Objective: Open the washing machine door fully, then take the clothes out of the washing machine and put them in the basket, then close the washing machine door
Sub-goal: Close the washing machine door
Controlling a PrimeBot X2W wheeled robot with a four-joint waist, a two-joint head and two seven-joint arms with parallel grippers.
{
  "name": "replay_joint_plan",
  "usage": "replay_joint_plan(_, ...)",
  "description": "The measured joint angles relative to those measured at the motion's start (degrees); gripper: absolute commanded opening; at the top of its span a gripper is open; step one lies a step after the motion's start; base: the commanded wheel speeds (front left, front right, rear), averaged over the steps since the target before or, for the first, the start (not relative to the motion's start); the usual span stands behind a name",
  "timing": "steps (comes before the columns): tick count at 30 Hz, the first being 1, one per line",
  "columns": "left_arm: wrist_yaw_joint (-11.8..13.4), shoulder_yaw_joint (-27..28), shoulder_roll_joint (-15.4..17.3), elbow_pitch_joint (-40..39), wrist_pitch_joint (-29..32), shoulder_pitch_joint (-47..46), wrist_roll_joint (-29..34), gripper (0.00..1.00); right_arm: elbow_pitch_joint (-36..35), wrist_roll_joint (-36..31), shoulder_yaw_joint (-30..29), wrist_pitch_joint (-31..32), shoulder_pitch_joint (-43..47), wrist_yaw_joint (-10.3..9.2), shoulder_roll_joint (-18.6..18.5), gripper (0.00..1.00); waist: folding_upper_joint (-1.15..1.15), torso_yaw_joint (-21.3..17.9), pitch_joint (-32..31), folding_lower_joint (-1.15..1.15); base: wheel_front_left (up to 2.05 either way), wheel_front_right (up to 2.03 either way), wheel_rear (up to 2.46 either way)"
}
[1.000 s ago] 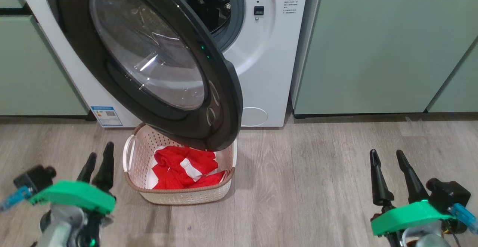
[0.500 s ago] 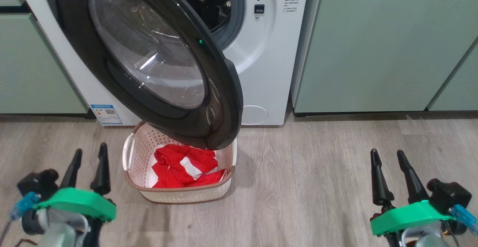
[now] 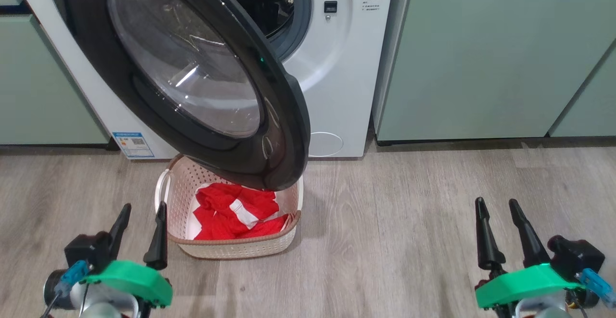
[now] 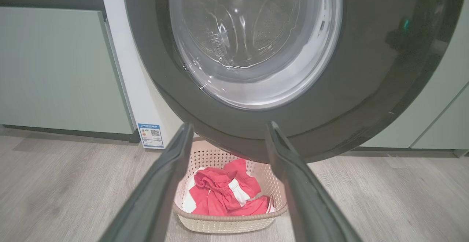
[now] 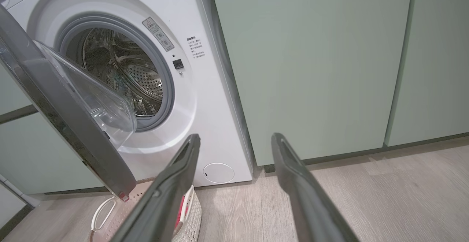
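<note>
A flat, matt, pale green cabinet door point(image 3: 481, 53) stands at the right of the head view. A narrow seam divides it from a second pale green door point(image 3: 594, 101) at the far right. A dark recessed plinth strip point(image 3: 462, 143) runs under both. At the left stands another pale green cabinet front point(image 3: 38, 87), with a dark horizontal gap point(image 4: 47, 0) above it. Grey-brown wood-grain floor planks point(image 3: 394, 226) lie in front of all of them. A small pale patch point(image 3: 528, 156) on the floor near the plinth may be a scuff or a reflection.
</note>
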Motion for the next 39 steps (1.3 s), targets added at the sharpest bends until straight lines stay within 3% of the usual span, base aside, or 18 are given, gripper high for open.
replay_joint_plan(15, 0.0, 0.3, -0.2, -0.2, 0.0, 0.2, 1.5, 1.0, 0.0, 0.0, 0.0, 0.0, 0.0, 0.0, 0.0, 1.0, 0.0, 0.3, -0.2, 0.0, 0.0, 0.0, 0.0)
replay_joint_plan(16, 0.0, 0.3, -0.3, -0.2, 0.0, 0.3, 1.5, 1.0, 0.1, 0.0, -0.1, 0.0, 0.0, 0.0, 0.0, 0.62, 0.0, 0.5, -0.2, 0.0, 0.0, 0.0, 0.0)
replay_joint_plan(17, 0.0, 0.4, -0.3, -0.2, 0.0, 0.3, 1.5, 1.0, 0.1, 0.1, -0.4, 0.0, 0.0, 0.0, 0.0, 0.0, 0.0, 0.6, -0.2, 0.0, 0.0, 0.0, 0.0)
replay_joint_plan(28, 0.0, 0.5, -1.1, 1.0, 0.0, 0.7, 1.5, 1.0, -6.5, 2.9, -5.1, 0.0, -4.9, 0.0, -0.4, 0.0, 0.0, 3.6, -0.1, 0.0, 0.0, 0.0, 0.0)
replay_joint_plan(34, 0.0, -0.7, -1.3, 2.4, 0.0, 1.5, 1.5, 1.0, -12.7, 3.7, -2.3, 0.0, -11.2, 0.0, -1.8, 0.0, 0.0, 6.7, 0.0, 0.0, 0.0, 0.0, 0.0)
replay_joint_plan(39, 0.0, -1.6, -1.8, 2.8, 0.0, 1.5, 1.5, 1.0, -15.2, 4.5, 4.2, 0.0, -15.6, 0.0, -2.5, 0.0, 0.0, 9.6, 0.1, 0.0, 0.0, 0.0, 0.0)
